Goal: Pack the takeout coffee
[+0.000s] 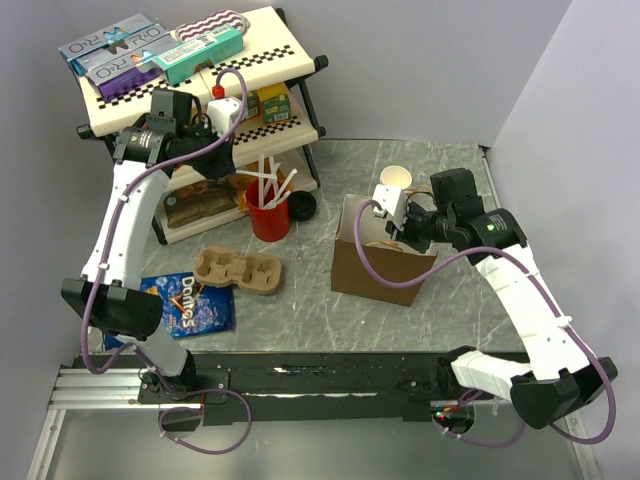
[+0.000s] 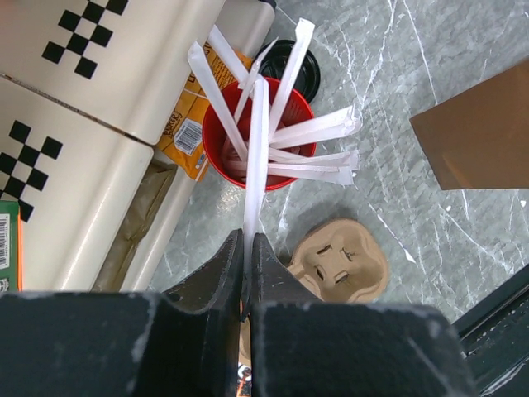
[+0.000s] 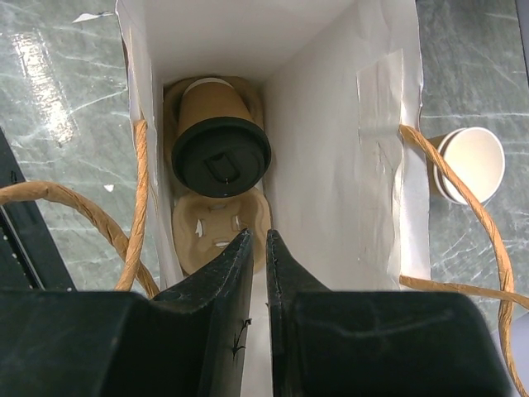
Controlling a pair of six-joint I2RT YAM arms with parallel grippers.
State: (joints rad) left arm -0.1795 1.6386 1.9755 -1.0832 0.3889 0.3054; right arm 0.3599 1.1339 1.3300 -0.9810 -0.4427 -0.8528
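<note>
1. Takeout coffee [image 3: 219, 157]: one small tan paper cup with a round black plastic lid that has a small sip tab at its centre. It sits low inside the paper bag [image 1: 378, 275], in the far socket of a pulp tray [image 3: 216, 233]. The tray's near socket is empty.
2. Cart [image 1: 275, 35]: one, at the table's far left corner. It has cream shelves edged in black-and-white checks, with flat boxes on top.
3. Paper bag: one, standing open on the grey marbled table [image 1: 450, 300]. It is brown outside and white inside, creased, with two twisted paper handles.
4. Chip bag [image 1: 190, 300]: one, blue and glossy, lying flat near the left arm's base.
5. Pulp trays: two, both beige moulded fibre with two sockets. One is in the bag. The other [image 1: 240, 270] lies on the table beside the chip bag.
6. Red cup [image 1: 268, 222]: one, smooth plastic, holding a fan of white paper-wrapped sticks. The count is unclear.
7. Lidless tan cups [image 3: 467, 165]: a nested stack just outside the bag. At least two rims show.
8. Left gripper [image 2: 248, 241]: the fingers pinch one white stick [image 2: 256, 149] up beside the red cup, on the cart's side.
9. Right gripper [image 3: 258, 240]: it hangs over the bag's mouth with the fingers nearly together and a thin slit between them. It cannot be told whether they nip the bag's near edge.
</note>
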